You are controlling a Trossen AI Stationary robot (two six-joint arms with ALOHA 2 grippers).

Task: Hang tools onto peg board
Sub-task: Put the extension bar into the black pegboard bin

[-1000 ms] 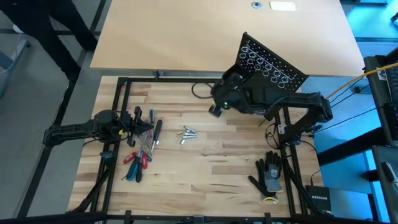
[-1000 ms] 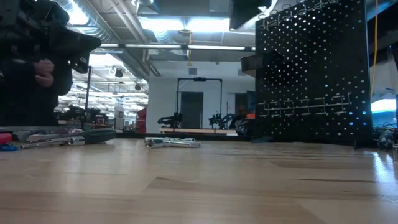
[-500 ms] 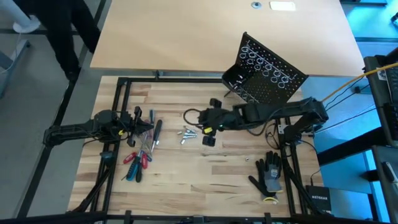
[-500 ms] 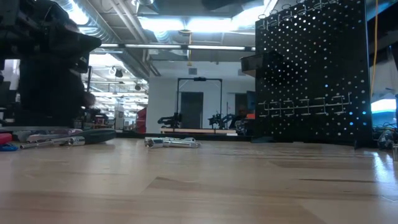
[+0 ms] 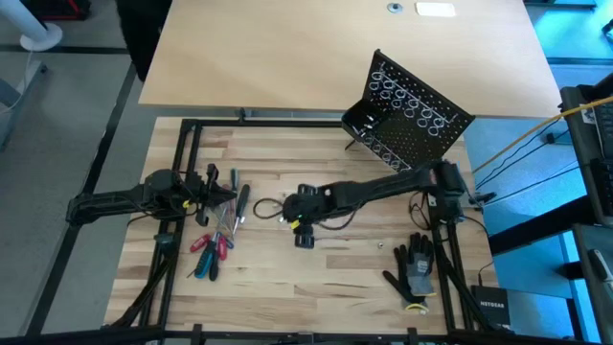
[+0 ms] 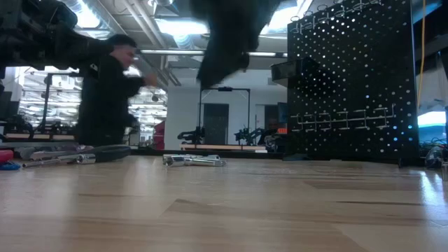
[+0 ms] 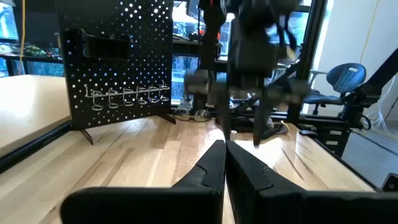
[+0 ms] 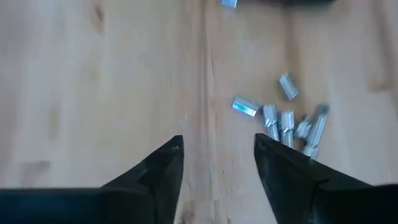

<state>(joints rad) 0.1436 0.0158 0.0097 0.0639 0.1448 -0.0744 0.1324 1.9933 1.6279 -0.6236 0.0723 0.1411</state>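
Bright overhead light, motion-blurred arm (image 6: 227,35)

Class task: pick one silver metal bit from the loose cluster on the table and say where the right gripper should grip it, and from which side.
Choose the outlying bit, lying flat apart from the cluster. Come from above with the open right gripper and pinch across its short width.

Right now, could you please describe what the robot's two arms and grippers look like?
Both arms are dark, slim and jointed, with black cables trailing near their bases. The left gripper ends in two smooth, tapering black fingers. The right gripper has two matching dark, wedge-shaped fingers. Small yellow markings are visible on both.
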